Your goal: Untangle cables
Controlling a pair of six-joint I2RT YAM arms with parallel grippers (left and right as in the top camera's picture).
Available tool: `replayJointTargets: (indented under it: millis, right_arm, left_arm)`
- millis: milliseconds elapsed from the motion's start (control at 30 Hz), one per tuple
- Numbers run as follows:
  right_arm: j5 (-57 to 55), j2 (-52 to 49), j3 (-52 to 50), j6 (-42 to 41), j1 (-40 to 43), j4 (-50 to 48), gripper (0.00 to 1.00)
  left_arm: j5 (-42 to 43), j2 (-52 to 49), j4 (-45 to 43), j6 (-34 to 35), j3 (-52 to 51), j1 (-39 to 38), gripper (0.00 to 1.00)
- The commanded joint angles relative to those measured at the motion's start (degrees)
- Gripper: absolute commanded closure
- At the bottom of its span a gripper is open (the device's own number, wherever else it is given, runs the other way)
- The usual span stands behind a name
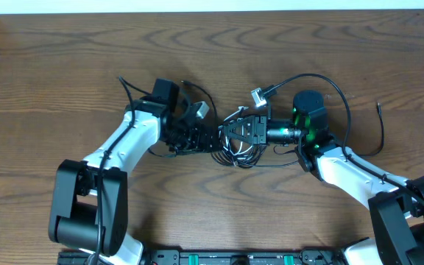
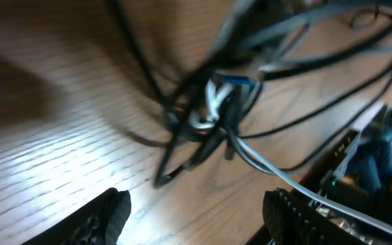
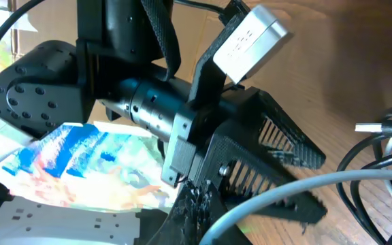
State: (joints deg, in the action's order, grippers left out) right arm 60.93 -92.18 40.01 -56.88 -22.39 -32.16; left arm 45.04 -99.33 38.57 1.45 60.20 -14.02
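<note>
The cables (image 1: 238, 152) lie in a knot of thin black strands and one white cable at the table's middle, between my two grippers. In the left wrist view the knot (image 2: 209, 112) sits just ahead of my left gripper (image 2: 199, 214), whose jaws are part open and empty. The white cable (image 2: 278, 178) runs from the knot toward my right gripper (image 2: 376, 160). In the right wrist view my right gripper (image 3: 206, 218) looks shut on the white cable (image 3: 332, 180). From overhead, the left gripper (image 1: 210, 137) and right gripper (image 1: 230, 132) almost touch.
A black cable loop (image 1: 330, 85) arcs over the right arm, ending at the silver wrist camera. Another camera sits by the left wrist. A loose black cable end (image 1: 380, 125) trails at the right. Black loops (image 3: 380, 156) show in the right wrist view.
</note>
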Motion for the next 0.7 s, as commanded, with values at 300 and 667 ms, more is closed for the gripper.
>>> replayJointTargets:
  millis: [300, 667]
  right_arm:
    - [1.8, 0.9, 0.3, -0.5, 0.3, -0.2, 0.99]
    - [2.7, 0.9, 0.3, -0.5, 0.3, -0.2, 0.99]
  left_arm:
    - [-1.1, 0.0, -3.3, -4.0, -0.4, -5.6, 0.34]
    - [-4.7, 0.0, -4.1, -3.8, -0.4, -5.7, 0.43]
